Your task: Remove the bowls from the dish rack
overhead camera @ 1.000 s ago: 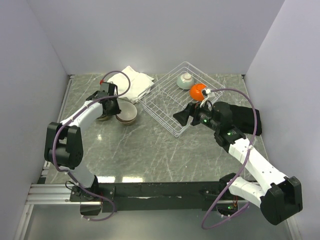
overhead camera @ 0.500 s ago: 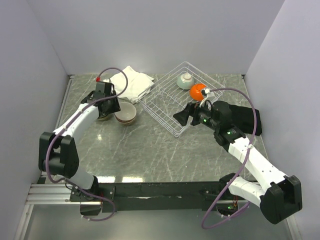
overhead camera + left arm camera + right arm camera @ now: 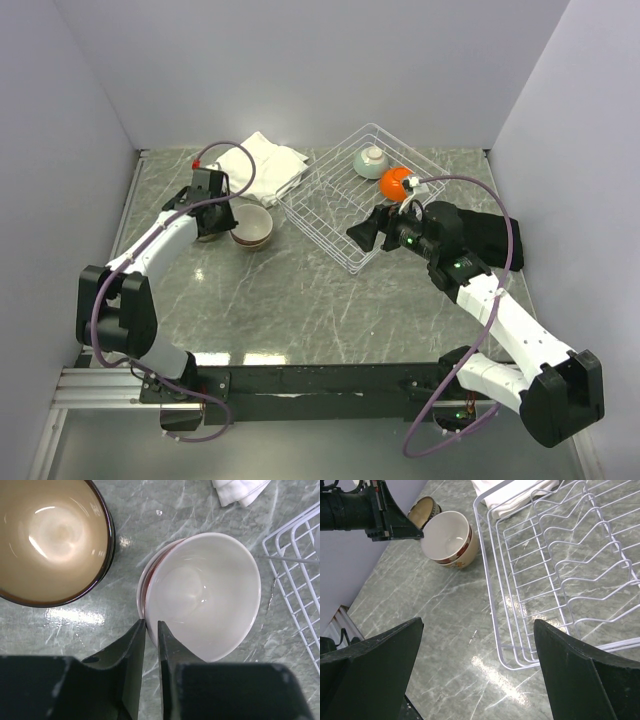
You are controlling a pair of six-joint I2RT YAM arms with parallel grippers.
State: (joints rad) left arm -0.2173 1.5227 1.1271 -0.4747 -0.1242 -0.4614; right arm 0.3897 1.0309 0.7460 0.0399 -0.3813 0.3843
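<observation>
The white wire dish rack [image 3: 318,240] stands at the back centre and holds a grey-green bowl [image 3: 370,158] and an orange bowl [image 3: 396,182]. Left of it on the table, a white bowl [image 3: 252,226] sits tilted in a floral bowl, beside a dark bowl with a tan inside [image 3: 207,234]. My left gripper [image 3: 218,215] is shut on the white bowl's [image 3: 205,595] near rim, which runs between its narrow jaws [image 3: 151,630]. My right gripper [image 3: 362,232] is wide open and empty over the rack's near corner [image 3: 489,580].
A folded white cloth [image 3: 265,160] lies behind the bowls, against the rack's left side. A black cloth [image 3: 490,235] lies right of the rack under my right arm. Walls close in the table on the left, back and right.
My left arm's elbow has swung out to the left and its gripper has shifted slightly back and left. The bowls and my right arm have not moved.
</observation>
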